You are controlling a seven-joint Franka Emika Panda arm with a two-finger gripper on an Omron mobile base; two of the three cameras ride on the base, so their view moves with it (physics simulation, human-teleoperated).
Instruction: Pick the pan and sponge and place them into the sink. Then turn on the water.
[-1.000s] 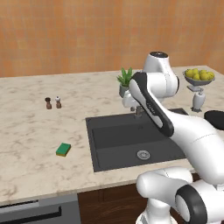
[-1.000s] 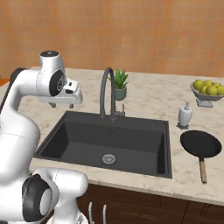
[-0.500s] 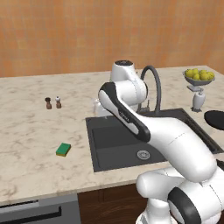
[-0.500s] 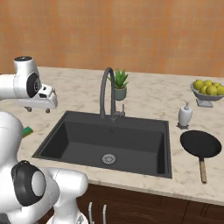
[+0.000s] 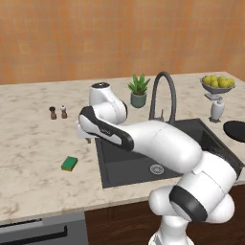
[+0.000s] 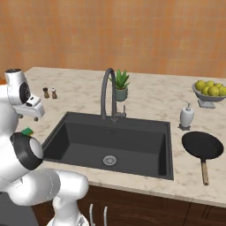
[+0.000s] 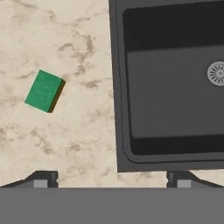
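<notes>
The green sponge (image 7: 43, 91) lies flat on the marble counter, left of the sink (image 7: 120, 131), also seen as the sponge (image 5: 69, 163). My gripper (image 7: 112, 180) hangs open above the bare counter between the sponge and the sink's left rim, with nothing between its fingertips (image 7: 41, 179). My hand (image 5: 83, 133) hovers over the counter there. The black pan (image 6: 203, 145) with its wooden handle rests on the counter right of the sink (image 6: 66, 121). The dark arched faucet (image 6: 108, 90) stands behind the basin and no water runs from it.
A potted plant (image 5: 139, 91) stands behind the faucet. Salt and pepper shakers (image 5: 58, 112) sit at the back left. A soap dispenser (image 6: 187, 116) and a bowl of lemons (image 6: 209, 90) stand behind the pan. The counter's front edge is close to the sponge.
The arm has swung left, from above the sink by the faucet to the counter left of the basin. The jaws have stayed about as wide open.
</notes>
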